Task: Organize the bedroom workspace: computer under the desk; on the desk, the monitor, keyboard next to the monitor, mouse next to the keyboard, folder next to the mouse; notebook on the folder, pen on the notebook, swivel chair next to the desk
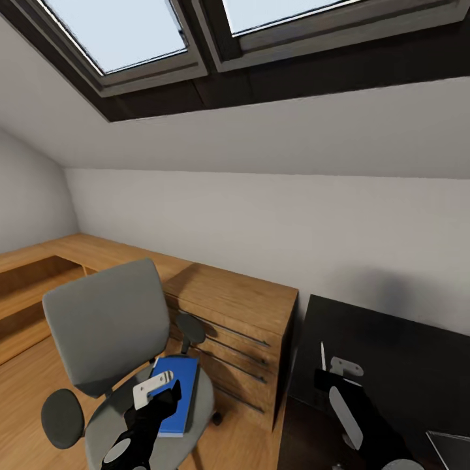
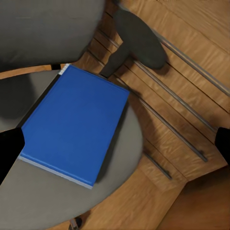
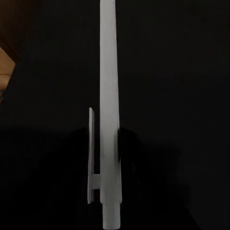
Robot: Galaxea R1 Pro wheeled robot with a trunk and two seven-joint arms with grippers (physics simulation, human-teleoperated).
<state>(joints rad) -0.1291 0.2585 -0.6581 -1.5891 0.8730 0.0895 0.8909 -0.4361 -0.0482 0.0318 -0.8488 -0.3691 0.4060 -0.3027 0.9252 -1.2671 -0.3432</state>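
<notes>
The grey swivel chair (image 1: 104, 326) stands at the left with the blue folder (image 1: 185, 382) flat on its seat. My left gripper (image 1: 156, 390) hangs above the folder, open, nothing between its fingers. In the left wrist view the folder (image 2: 76, 129) lies on the seat (image 2: 48, 201) with the black fingertips (image 2: 8, 153) far apart at either side. On the right, my right gripper (image 1: 324, 376) is low over the black desk (image 1: 391, 352), shut on the clip end of the white pen (image 1: 322, 354). The pen (image 3: 108, 72) runs between two dark fingertips pressed to its sides.
A light wooden dresser (image 1: 248, 307) with long bar handles stands between chair and desk, close behind the chair's armrest (image 2: 139, 38). A corner of a flat grey thing (image 1: 450, 450) lies on the desk at the near right; I cannot tell what it is. Skylights sit overhead.
</notes>
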